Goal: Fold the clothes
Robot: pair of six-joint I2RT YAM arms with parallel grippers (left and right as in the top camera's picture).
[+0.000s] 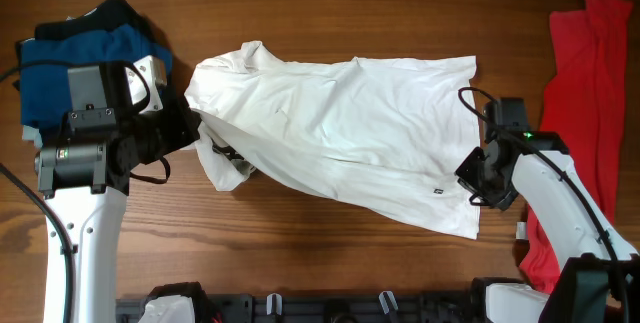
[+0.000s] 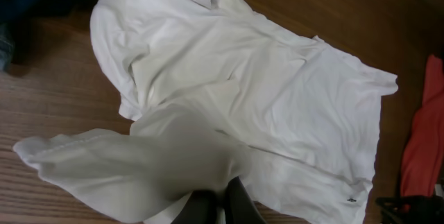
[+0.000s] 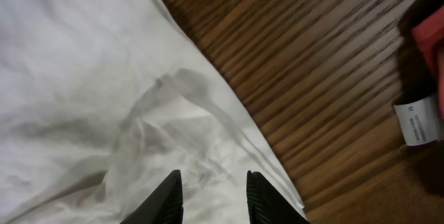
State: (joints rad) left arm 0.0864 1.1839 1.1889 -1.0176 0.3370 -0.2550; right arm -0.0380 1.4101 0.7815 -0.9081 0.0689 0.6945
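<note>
1. The white shirt (image 1: pixel 340 133) lies spread on the table (image 1: pixel 330 13). Its long axis runs from one of my grippers to the other, with the sleeve end toward my left and the hem toward my right.
2. My left gripper (image 1: pixel 185 123) is clamped on the sleeve end. The cloth bunches at its fingers and lifts off the wood. The rest of the shirt stretches away from it toward my right arm.
3. My right gripper (image 3: pixel 211 197) stands over the hem corner, narrowly parted. Cloth lies under the gap between the fingers, but I see nothing pinched. The hem edge runs just beside it on the outer side, with bare wood beyond.
4. I judge the coming fold turns on that axis. My right gripper is nearer the hem, so it would have to take the hem and carry it toward my left.
5. A small black tag (image 1: pixel 438 192) sits on the shirt just inward of my right gripper, too small to read.
6. A white care label (image 3: pixel 418 120) hangs off the red shirt (image 1: pixel 590 93) further out to my right. Its marks are too faint to read.
7. Folded blue and black clothes (image 1: pixel 60 73) sit just beyond my left gripper.
</note>
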